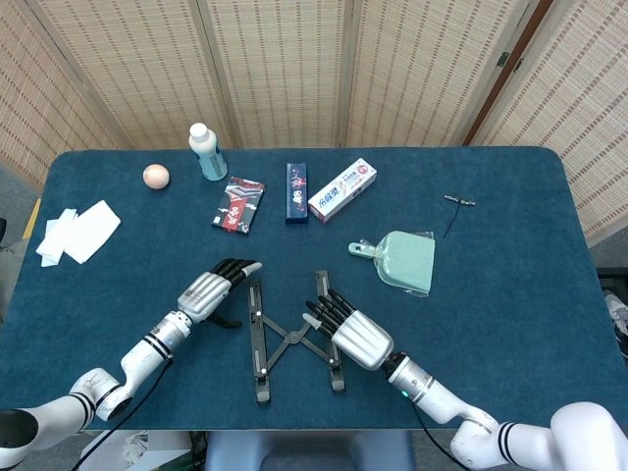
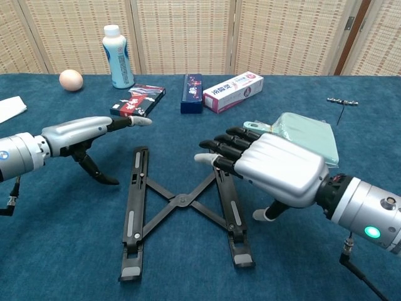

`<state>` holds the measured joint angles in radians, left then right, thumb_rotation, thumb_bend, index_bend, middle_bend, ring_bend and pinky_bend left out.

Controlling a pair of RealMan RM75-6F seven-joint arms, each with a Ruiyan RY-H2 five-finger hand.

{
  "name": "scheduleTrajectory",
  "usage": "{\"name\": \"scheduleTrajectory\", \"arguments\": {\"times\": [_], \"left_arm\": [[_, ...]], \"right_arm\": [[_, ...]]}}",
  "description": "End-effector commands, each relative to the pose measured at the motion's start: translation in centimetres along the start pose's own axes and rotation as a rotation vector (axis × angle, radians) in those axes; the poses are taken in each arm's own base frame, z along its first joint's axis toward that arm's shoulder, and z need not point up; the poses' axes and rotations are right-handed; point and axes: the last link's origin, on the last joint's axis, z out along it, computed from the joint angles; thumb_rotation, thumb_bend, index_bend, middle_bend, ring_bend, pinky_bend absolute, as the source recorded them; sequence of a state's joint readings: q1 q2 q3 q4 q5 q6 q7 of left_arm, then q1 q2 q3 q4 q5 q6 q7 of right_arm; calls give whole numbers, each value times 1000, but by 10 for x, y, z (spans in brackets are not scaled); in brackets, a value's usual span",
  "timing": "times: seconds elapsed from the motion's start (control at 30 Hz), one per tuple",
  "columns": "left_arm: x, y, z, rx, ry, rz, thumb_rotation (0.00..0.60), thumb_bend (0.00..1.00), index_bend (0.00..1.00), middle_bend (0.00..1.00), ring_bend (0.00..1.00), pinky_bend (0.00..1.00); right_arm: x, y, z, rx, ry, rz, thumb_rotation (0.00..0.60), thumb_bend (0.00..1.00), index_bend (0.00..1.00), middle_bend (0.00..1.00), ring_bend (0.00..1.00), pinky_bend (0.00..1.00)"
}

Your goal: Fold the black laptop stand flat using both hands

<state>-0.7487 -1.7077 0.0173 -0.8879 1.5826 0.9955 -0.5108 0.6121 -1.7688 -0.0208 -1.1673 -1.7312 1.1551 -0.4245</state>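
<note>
Desk (image 1: 510, 324) with dark blue carpet-like cover and rounded corners fills most of the head view. Behind its far edge, a folding screen (image 1: 285, 59) of beige woven panels in pale frames; right of that, a dark brown frame strip (image 1: 505, 64) slants past more woven panels. Grey floor (image 1: 15, 196) shows off the desk's left edge, and the light is even with soft shadows.

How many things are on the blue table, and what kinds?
Laptop stand: 1
Bottle: 1
Egg: 1
Boxes and packets: 3
Green dustpan: 1
White cloths: 1 pile
Small metal tool: 1
Total: 9
</note>
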Motion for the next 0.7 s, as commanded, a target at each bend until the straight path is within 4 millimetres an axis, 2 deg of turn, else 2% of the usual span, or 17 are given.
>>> {"name": "scheduleTrajectory", "arguments": {"times": [0.03, 0.7], "left_arm": [[-1, -1, -1, 11, -1, -21, 600, 113, 0, 60, 42, 50], [-12, 0, -1, 26, -15, -66, 600, 113, 0, 51, 41, 50]], "right_arm": [[-2, -2, 1, -1, 19, 1, 600, 5, 0, 0, 0, 0], [-8, -9, 9, 6, 82, -16, 600, 5, 0, 0, 0, 0]]}}
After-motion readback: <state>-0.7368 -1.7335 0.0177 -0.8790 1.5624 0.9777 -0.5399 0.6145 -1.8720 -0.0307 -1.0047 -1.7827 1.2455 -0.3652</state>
